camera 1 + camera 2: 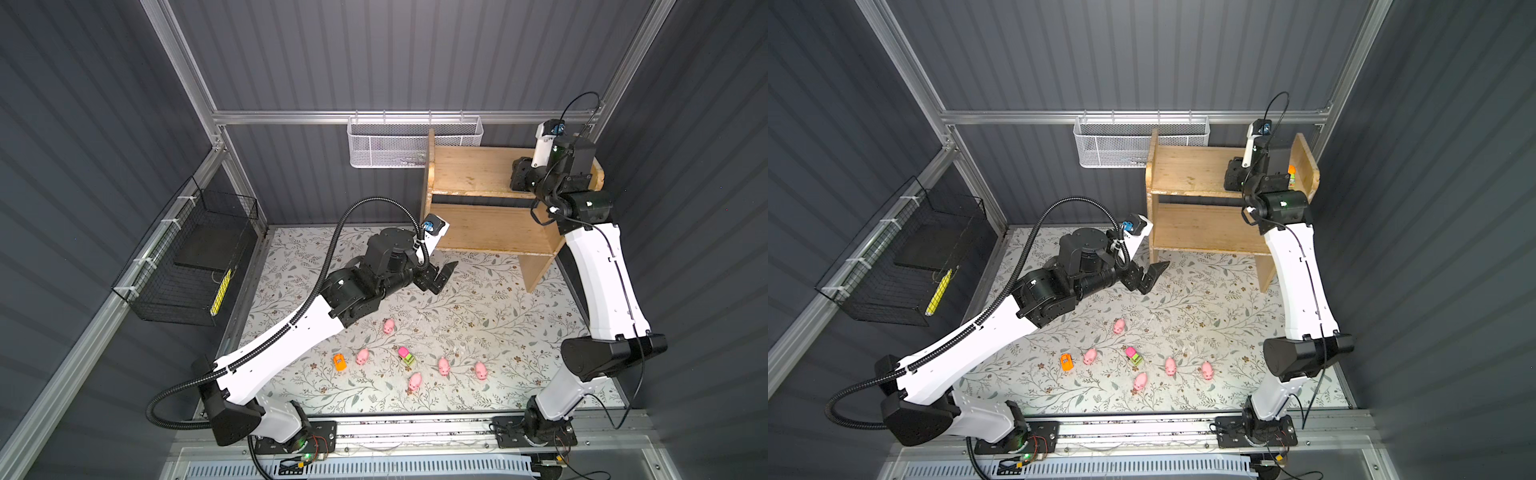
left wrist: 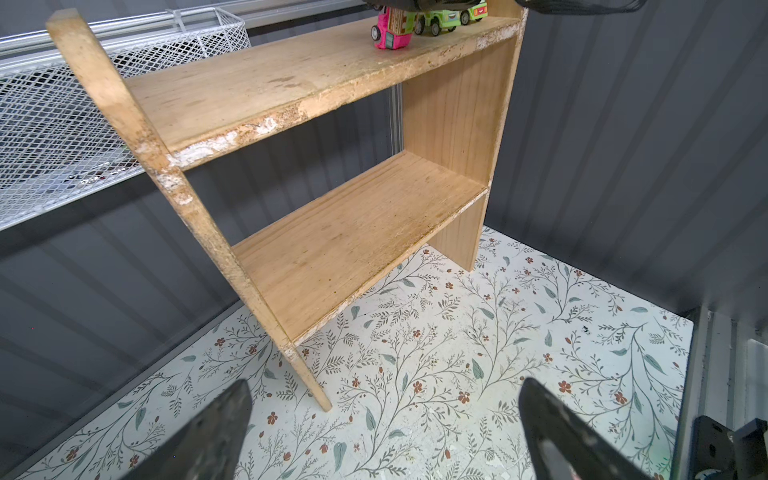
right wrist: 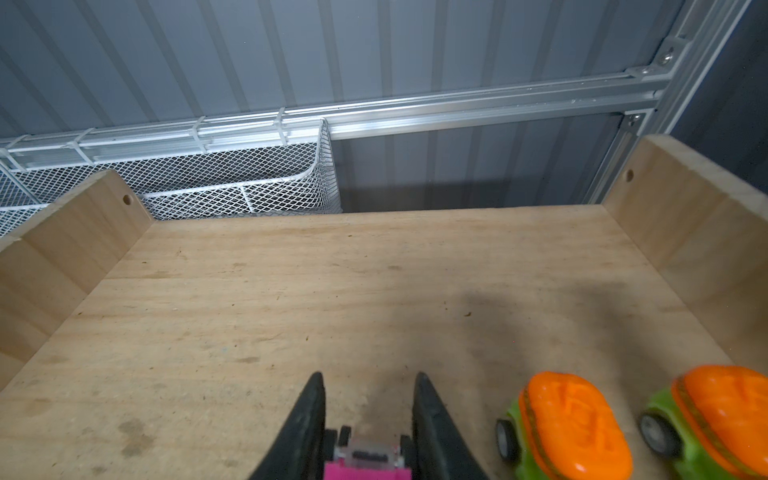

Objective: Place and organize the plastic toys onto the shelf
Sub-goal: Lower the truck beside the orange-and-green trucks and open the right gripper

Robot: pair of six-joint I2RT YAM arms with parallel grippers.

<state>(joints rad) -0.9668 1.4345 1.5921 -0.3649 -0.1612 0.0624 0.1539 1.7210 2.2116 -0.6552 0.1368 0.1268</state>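
right fingers: up on the top tier of the shelf, pinched in tight on a pink vehicle, one finger on each side of it.
pink vehicle: from the left wrist cam it's tipped nose-down with its low end on the top board or right at it. Honestly can't tell which.
green-and-orange vehicles: two of them, parked side by side on the top tier just beside the pink one, on the side toward the right panel.
left fingers: spread as wide as they go with nothing in them. In both top views they hang over the floral surface, near the shelf's left front leg.
shelf: sits at the back right of the surface, right up near the rear wall.
pigs: five pink ones, all down on the surface toward the front, loosely scattered and well apart from the shelf.
orange vehicle: on the surface at the left end of that bunch, just beside a pig.
pink-and-green vehicle: on the surface in among the pigs.
white mesh basket: hangs on the back rail, with its right end behind the shelf's left panel.
black wire basket: strapped to the left wall rail, off to the side.
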